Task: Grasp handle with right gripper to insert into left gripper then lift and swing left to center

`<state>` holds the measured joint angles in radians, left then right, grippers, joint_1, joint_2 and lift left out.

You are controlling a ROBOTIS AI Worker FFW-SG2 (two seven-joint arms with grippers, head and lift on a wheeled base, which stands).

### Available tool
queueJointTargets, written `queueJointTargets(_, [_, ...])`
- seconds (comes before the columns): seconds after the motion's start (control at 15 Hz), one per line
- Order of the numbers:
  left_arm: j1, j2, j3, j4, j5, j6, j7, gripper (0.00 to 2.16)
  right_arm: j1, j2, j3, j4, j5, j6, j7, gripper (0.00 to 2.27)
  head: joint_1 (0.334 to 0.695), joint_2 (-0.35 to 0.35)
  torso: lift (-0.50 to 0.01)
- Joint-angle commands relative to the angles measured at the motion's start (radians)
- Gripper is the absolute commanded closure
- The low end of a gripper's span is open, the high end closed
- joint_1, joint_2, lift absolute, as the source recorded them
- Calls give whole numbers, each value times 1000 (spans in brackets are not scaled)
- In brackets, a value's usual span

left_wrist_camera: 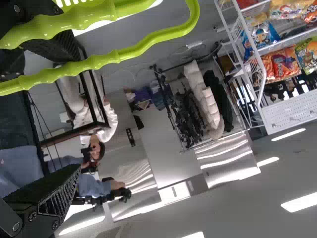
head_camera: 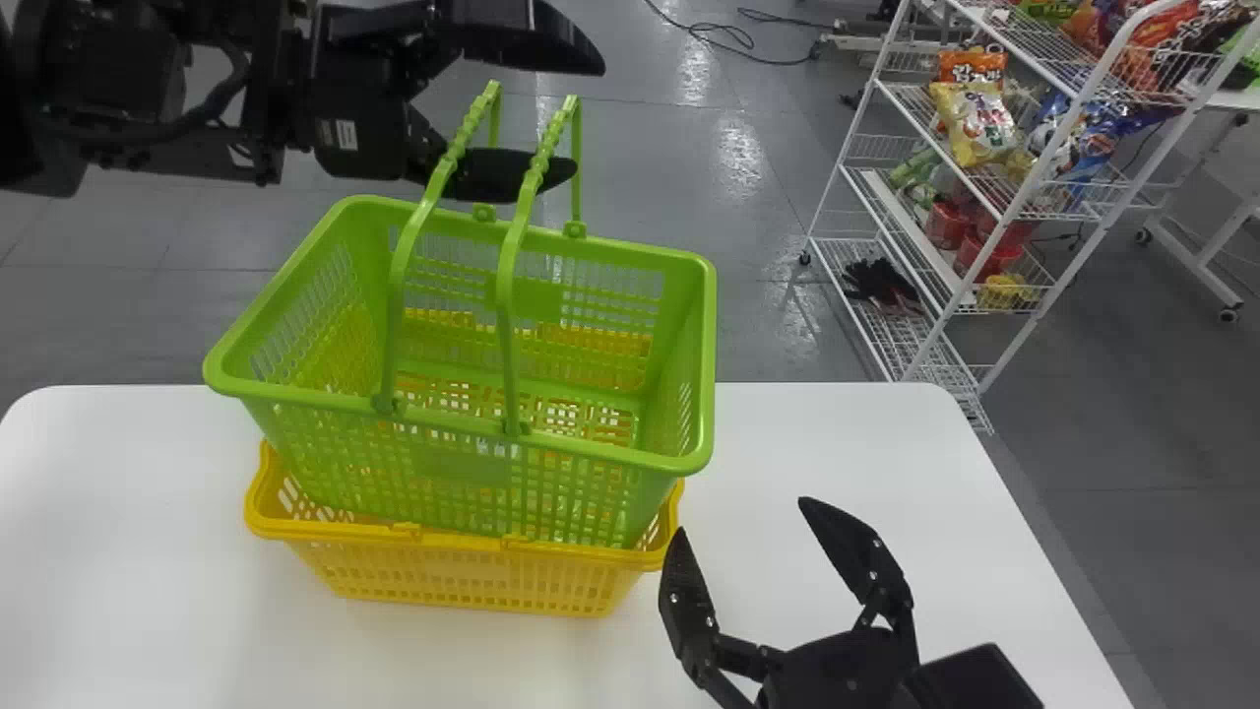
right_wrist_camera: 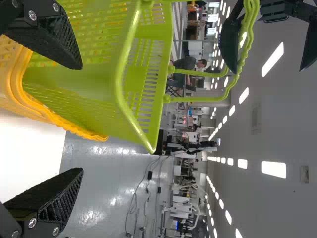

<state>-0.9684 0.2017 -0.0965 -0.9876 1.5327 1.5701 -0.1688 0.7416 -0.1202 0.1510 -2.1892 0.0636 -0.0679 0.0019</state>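
Gripper [head_camera: 749, 514] at right wide open near green basket [head_camera: 472, 468], left gripper [head_camera: 590, 120] likewise agape by upright handles [head_camera: 402, 266].

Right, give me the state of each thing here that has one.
Green basket: empty, being lifted out of the yellow one.
Green handles: raised.
Yellow basket: resting on the table.
Left gripper: open, at the green handles.
Right gripper: open, beside the baskets.
Rack: stocked with snack bags.
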Motion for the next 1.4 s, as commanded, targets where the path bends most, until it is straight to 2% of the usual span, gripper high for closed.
queueJointTargets(0.0, [-55, 2, -6, 55, 15, 1, 6, 117, 24, 1, -24, 52, -34, -105, 1, 66, 676, -181, -93])
queueJointTargets(0.2, [-108, 10, -11, 99, 29, 1, 9, 117, 51, 2, -48, 115, -68, -258, 1, 70, 663, -196, -93])
queueJointTargets(0.67, [-231, 13, -22, 211, 66, 1, 32, 117, 61, 8, -73, 252, -108, -414, 9, 70, 642, -219, -93])
queueJointTargets(1.33, [-316, 25, 9, 331, 84, 1, 98, 205, 64, 20, -80, 309, -127, -479, 21, 70, 631, -213, -93])
